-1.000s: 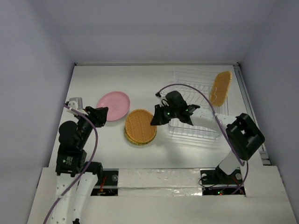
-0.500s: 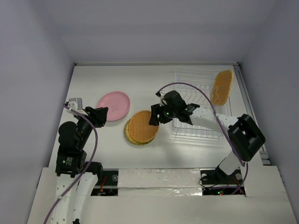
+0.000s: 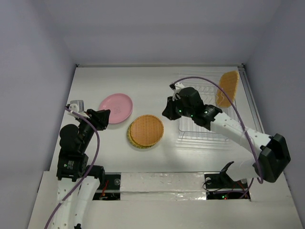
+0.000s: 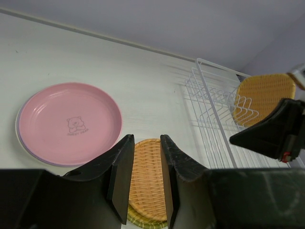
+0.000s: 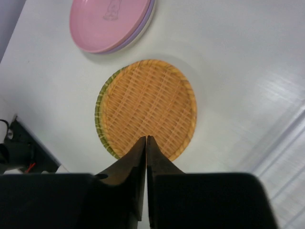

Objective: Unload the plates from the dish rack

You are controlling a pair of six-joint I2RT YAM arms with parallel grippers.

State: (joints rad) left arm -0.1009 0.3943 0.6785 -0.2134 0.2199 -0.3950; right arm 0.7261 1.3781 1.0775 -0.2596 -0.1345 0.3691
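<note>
Pale lavender-grey walls close in a white table (image 3: pixel 143 81). On its right side stands the dish rack (image 3: pixel 195 136), a basket of thin white wire. One plate is in it: the rounded-square orange plate (image 3: pixel 227 88), upright on its edge in a slot at the rack's far right corner. The other slots that can be seen hold nothing.

Left of the rack, near the middle of the table, the round orange woven plate (image 3: pixel 147 130) lies flat on a second woven plate (image 5: pixel 100 119), whose greenish-yellow rim peeks out at one side. Farther left and a little farther back, close beside that stack, the pink plate (image 3: pixel 116 108) lies flat with a small bear print at its centre. It rests on a lavender plate (image 5: pixel 150 15), of which only the rim shows.

The right arm (image 3: pixel 228 129) stretches from the near right across the rack. The right jaws hang just past the rack's left edge, above the table beside the woven stack. They are clenched tight together with nothing between them.

The left arm (image 3: pixel 76 138) is folded at the near left. The left jaws sit just beside the pink plate's near-left edge, parted by a narrow gap and empty.
</note>
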